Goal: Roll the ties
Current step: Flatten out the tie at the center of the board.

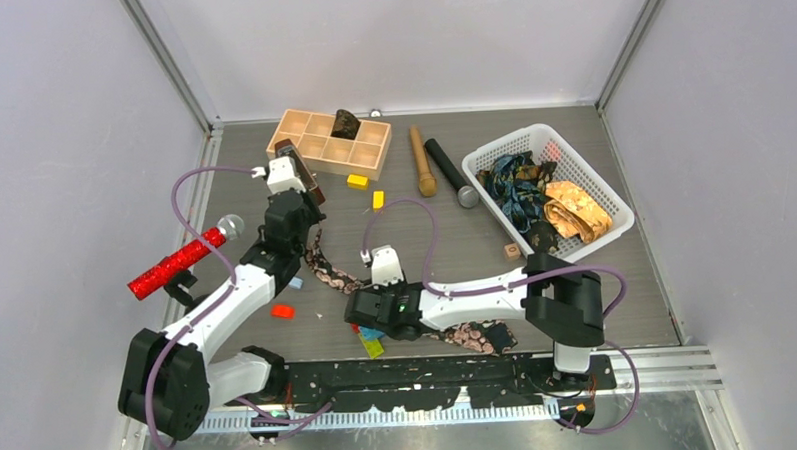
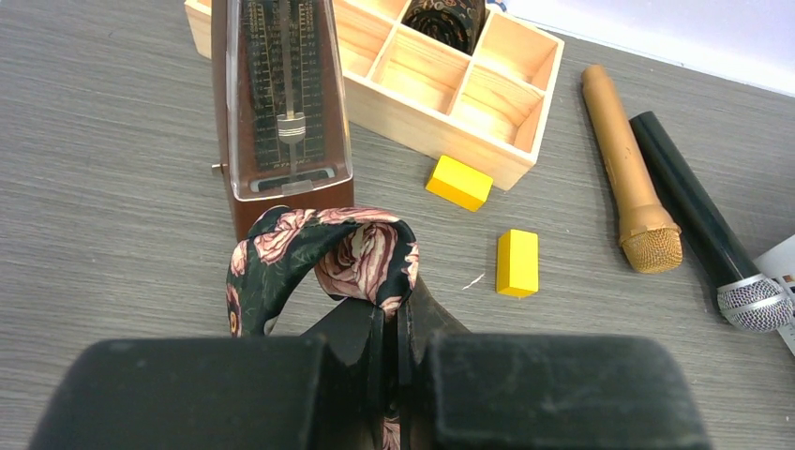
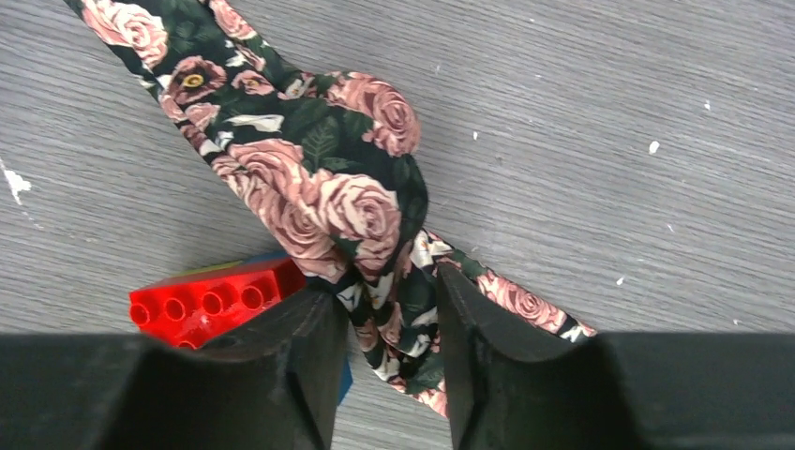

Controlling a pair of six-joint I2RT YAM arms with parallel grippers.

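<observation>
Surface: grey wood-grain tabletop (image 1: 476, 252), closed in by pale walls on three sides.
Right claw: the right claw (image 3: 389, 291) sits low over the near part of the table, its two black fingers (image 3: 309, 347) standing apart.
Tie at the right claw: the black fabric necktie printed with pink roses (image 3: 328, 187) passes through the gap between those fingers. It is bunched there and spreads wider on the table just beyond the tips.
Brick: a red studded plastic brick (image 3: 211, 305) lies beside one finger, with the tie's edge over its corner.
Tie's run: in the top view it stretches from under the right forearm, through the right claw, then up and left to the other arm.
Left claw: the left claw (image 2: 394, 314) has its fingers together, clamped on a fold of the tie. The fabric arches up in a loop right at the tips.
Just beyond: a brown pyramid-shaped metronome with a clear front (image 2: 286, 112) stands upright behind the loop.
Farther: a pale wooden tray with compartments (image 2: 469, 103) holds a dark rolled tie (image 2: 445, 19) in a far cell.
Far right: a white plastic mesh basket (image 1: 593, 168) holds a dark blue-teal tie (image 1: 513, 186) and a golden-orange tie (image 1: 577, 211), well apart from both claws.
</observation>
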